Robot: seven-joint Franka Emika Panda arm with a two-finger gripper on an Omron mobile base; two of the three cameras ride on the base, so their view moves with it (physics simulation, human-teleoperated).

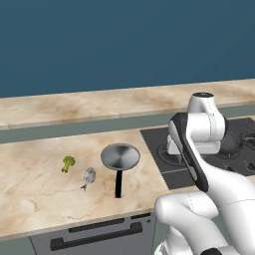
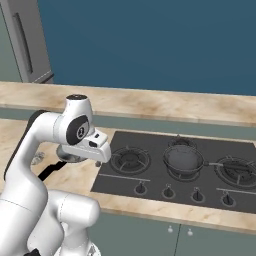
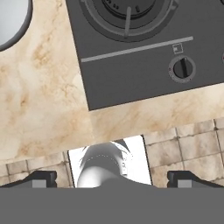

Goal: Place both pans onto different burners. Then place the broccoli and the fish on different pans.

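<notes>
Nearest the front edge of the marble counter (image 1: 30, 199), the black handle of the silver frying pan (image 1: 120, 157) is seen pointing toward that edge, with the pan's round bowl lying farther in, near the left edge of the dark cooktop (image 2: 150, 180) but not on it. This pan is judged to be rigid metal, moderately heavy and smooth, so a grip across the shallow rim would probably slip; the straight handle is the better place to be taken, close to the bowl so the pan hangs less unevenly. Just left of the handle the small silvery fish (image 1: 88, 176) is found, and a little farther left and back the broccoli floret (image 1: 67, 163); both are judged light. The fish is likely slick and best pinched across its body, while the floret is soft and brittle and best held by the stem or lightly at the crown. The gripper (image 3: 112, 177) is held above the counter's front edge beside the cooktop's near left corner, its fingertips spread wide apart and nothing held between them. Farther along, a second, darker pan (image 2: 184, 159) is already seated on the middle burner (image 2: 184, 171), its handle reaching right toward the right-hand burner (image 2: 236, 171); the left burner (image 2: 130, 160) stands free.
</notes>
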